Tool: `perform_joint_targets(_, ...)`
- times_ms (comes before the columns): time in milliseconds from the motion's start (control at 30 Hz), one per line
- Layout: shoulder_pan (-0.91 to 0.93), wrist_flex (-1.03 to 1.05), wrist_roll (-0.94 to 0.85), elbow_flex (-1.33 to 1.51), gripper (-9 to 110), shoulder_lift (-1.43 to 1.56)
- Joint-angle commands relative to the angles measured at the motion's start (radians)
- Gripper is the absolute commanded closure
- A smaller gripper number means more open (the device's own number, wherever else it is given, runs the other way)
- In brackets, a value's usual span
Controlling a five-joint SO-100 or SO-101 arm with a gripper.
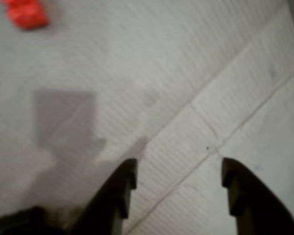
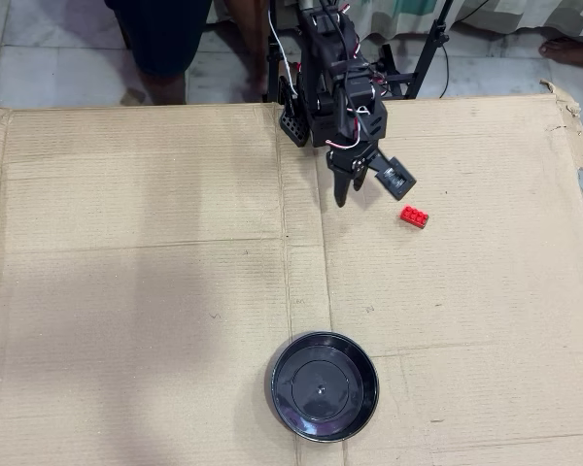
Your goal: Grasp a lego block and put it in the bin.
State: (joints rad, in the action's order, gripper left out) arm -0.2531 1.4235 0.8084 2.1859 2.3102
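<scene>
The red lego block lies on the cardboard, to the right of and slightly below my gripper in the overhead view. In the wrist view the block is blurred at the top left corner, far from my gripper, whose two dark fingers stand wide apart with nothing between them. The gripper hovers over bare cardboard. The bin, a round glossy black dish, sits empty near the bottom middle of the overhead view, well away from the gripper.
A large cardboard sheet with fold seams covers the table top. A person's legs and black stand legs are beyond its far edge, by the arm's base. Tiled floor shows around the sheet.
</scene>
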Motion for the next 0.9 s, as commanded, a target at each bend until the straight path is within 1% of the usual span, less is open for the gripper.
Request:
perform_joint_targets(0,-0.035,0.044,-0.026,-0.081,81,-0.003)
perform_joint_targets(100,-0.089,0.041,-0.04,-0.094,81,-0.003)
perform_joint_targets(267,-0.147,0.014,-0.17,-0.091,81,-0.003)
perform_joint_targets(467,-0.192,0.014,-0.244,-0.089,81,-0.005)
perform_joint_targets(567,-0.225,0.012,-0.239,-0.094,81,-0.012)
perform_joint_targets(733,-0.27,-0.003,-0.224,-0.14,81,-0.115)
perform_joint_targets(867,-0.31,0.005,-0.081,-0.218,81,-0.225)
